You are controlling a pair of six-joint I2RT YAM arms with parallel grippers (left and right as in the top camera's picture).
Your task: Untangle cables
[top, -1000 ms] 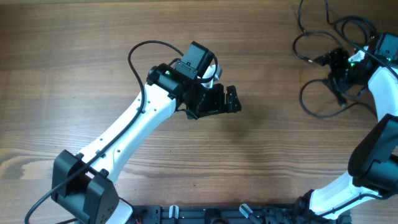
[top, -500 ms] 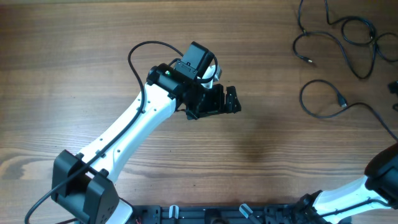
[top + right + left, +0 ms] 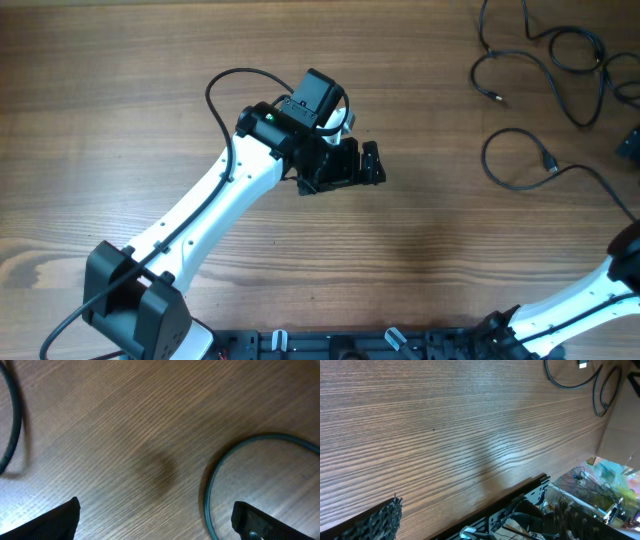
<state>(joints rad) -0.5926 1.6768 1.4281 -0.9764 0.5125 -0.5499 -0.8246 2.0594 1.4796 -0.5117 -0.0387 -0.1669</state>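
Right tool (image 3: 152,522): the fingertips stand apart with nothing between them. It hangs low over the counter (image 3: 150,80) at the right edge and barely shows from overhead.
Under the right tool: a curved loop of cable (image 3: 210,490) lies flat on the wood just beside the right fingertip, not touching it.
Left tool (image 3: 360,165): the jaws are apart and empty. It hovers over bare wood in the middle of the counter, well apart from any cord.
Cables (image 3: 530,62): thin black strands spread across the far right of the counter. A lower loop (image 3: 510,187) with a small plug end (image 3: 548,160) lies apart from the upper curls.
Tangle: the upper curls seem to cross each other near the far right corner. Which strand lies on top cannot be told.
Step in hand: probably choosing one strand for the right tool to take.
Doing it well: lower the open fingers astride a single strand, away from any crossing. Close on that strand alone, then draw it slowly toward open wood.
Help: the left tool could come over to pin the neighbouring strand.
Risk: pinching two cords together or snagging a plug would drag the curls back into a knot.
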